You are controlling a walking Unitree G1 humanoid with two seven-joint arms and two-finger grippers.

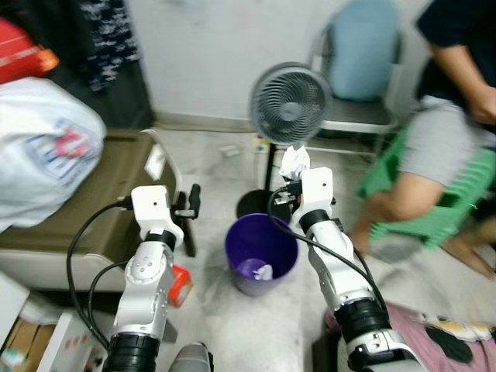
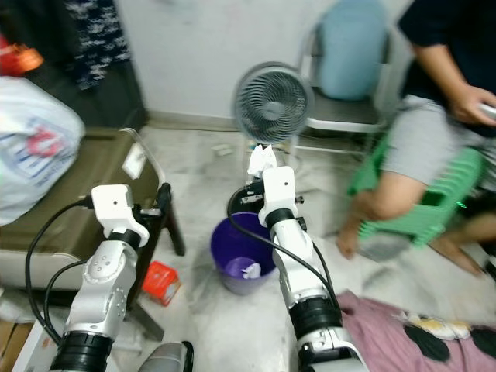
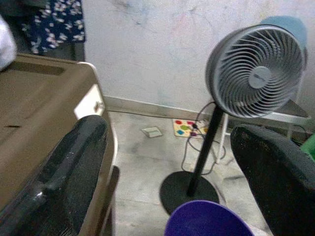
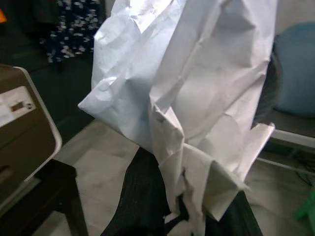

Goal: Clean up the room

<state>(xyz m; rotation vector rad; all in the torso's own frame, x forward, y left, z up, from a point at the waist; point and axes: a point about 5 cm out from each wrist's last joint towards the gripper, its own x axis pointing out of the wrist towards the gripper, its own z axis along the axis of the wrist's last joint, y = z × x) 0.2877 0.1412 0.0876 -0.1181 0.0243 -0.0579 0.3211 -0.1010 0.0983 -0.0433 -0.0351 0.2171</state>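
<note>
We see the R gripper [image 1: 292, 172] clamped on a crumpled white paper [image 1: 294, 161], held up over the far rim of the purple bin [image 1: 260, 254]. In the R wrist view the paper [image 4: 197, 98] spreads wide above the black fingers [image 4: 142, 196], pinched at its lower end. The bin sits on the pale floor [image 1: 225, 325] between our two arms, w/ another white scrap [image 1: 264, 272] already lying at its bottom.

L gripper [image 1: 188, 203] hangs to the L of the bin, fingers spread apart & holding nothing; L wrist view shows both fingers [image 3: 64, 172] wide, bin rim [image 3: 206, 219] low between them.

Behind the bin stands a grey fan [image 1: 290, 103] on a black round base. A brown cabinet [image 1: 85, 201] is on our L, a white plastic bag [image 1: 43, 147] on top. A small red box [image 1: 180, 284] lies on the floor by the L arm. A person sits on a green stool [image 1: 442, 201] at R.
</note>
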